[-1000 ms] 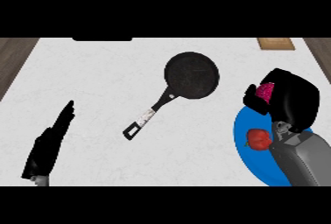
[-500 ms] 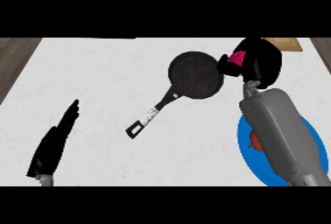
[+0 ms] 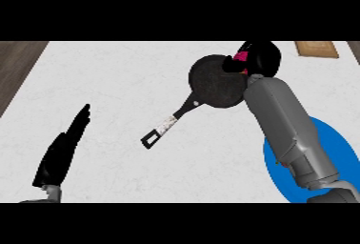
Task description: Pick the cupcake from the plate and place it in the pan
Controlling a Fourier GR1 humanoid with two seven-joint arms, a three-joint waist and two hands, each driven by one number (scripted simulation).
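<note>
My right hand (image 3: 259, 58) is curled round the pink-topped cupcake (image 3: 241, 56), at the far right rim of the black pan (image 3: 216, 82). Only a bit of the cupcake's pink top shows between the fingers. The pan lies on the white counter, its handle (image 3: 169, 124) pointing toward the lower left. The blue plate (image 3: 333, 143) sits at the right edge, partly hidden behind my right forearm (image 3: 285, 124). My left hand (image 3: 62, 150) rests open at the lower left, fingers straight and pointing away from me.
A wooden board (image 3: 316, 48) lies at the far right corner of the counter. Dark wood floor shows past the counter's left edge (image 3: 15, 71).
My right hand has carried the cupcake from over the blue plate up and left to the pan's far rim, stretching the forearm out. The left hand has stayed put.
</note>
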